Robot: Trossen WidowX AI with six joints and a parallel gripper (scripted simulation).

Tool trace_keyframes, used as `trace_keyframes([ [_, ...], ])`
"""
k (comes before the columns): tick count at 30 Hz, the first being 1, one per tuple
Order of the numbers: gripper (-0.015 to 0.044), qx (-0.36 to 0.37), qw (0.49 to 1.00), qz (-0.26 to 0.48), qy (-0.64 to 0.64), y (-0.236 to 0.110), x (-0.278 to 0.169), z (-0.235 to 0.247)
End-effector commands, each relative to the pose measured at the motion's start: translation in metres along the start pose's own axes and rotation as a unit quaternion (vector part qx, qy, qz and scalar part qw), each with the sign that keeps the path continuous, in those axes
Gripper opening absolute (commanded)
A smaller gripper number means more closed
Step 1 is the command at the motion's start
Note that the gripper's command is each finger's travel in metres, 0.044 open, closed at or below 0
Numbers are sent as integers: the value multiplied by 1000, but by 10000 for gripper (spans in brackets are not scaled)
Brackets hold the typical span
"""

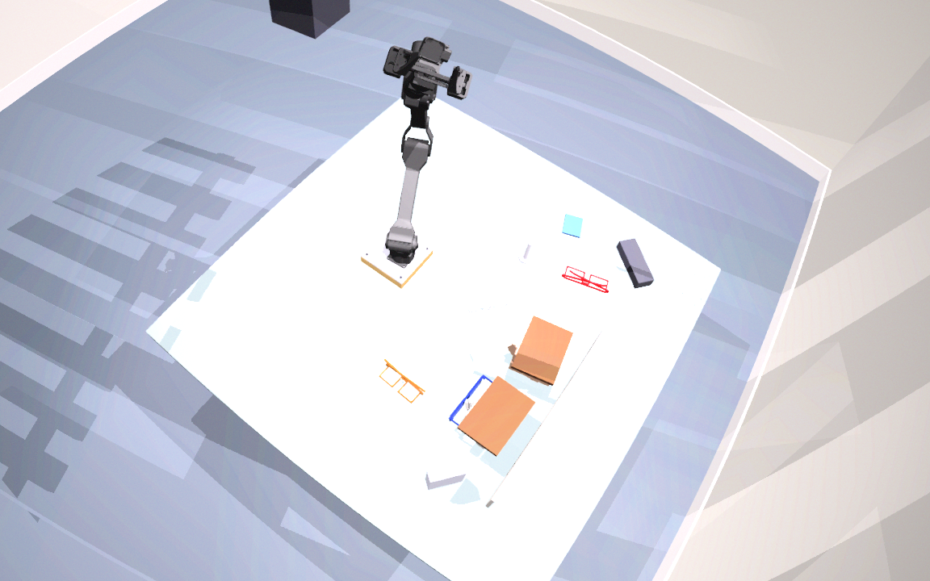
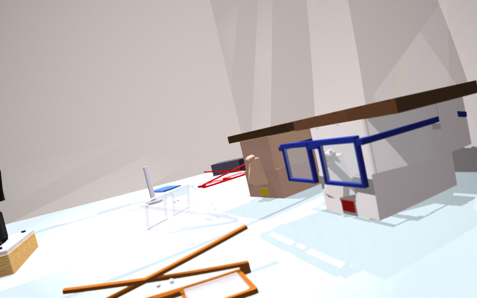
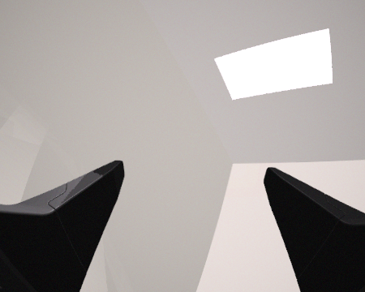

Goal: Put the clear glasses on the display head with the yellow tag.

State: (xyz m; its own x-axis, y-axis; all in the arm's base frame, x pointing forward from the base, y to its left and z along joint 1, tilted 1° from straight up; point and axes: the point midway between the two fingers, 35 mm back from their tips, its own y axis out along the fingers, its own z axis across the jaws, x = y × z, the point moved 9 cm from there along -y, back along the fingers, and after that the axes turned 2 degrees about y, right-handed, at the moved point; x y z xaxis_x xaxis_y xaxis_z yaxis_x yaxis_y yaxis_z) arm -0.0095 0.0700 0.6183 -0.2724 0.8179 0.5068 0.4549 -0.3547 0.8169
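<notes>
Orange glasses (image 2: 181,276) foremost; clear glasses (image 2: 167,209) transparent, faint, upright on table

Blue glasses (image 2: 321,163), red glasses (image 1: 585,279), orange glasses (image 1: 402,382), clear glasses (image 2: 167,209), yellow tag (image 2: 264,191), red tag (image 2: 348,205)

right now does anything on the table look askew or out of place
Yes. The orange glasses lie flat with their temples crossed. The head with the red tag wears blue glasses, while the head with the yellow tag is bare. The gripper is open and empty.
</notes>
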Motion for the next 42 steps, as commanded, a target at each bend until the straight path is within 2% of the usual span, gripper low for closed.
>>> trace_keyframes([
  [1,426,0,1000,0,0,0,0,0],
  [8,440,0,1000,0,0,0,0,0],
  [12,335,5,1000,22,11,7,-15,-3],
  [17,204,32,994,98,45,27,-70,-5],
  [23,200,80,972,206,78,45,-144,11],
  [30,200,167,922,336,97,50,-230,55],
  [36,200,264,856,435,91,35,-292,107],
  [42,200,376,767,516,69,3,-339,167],
])
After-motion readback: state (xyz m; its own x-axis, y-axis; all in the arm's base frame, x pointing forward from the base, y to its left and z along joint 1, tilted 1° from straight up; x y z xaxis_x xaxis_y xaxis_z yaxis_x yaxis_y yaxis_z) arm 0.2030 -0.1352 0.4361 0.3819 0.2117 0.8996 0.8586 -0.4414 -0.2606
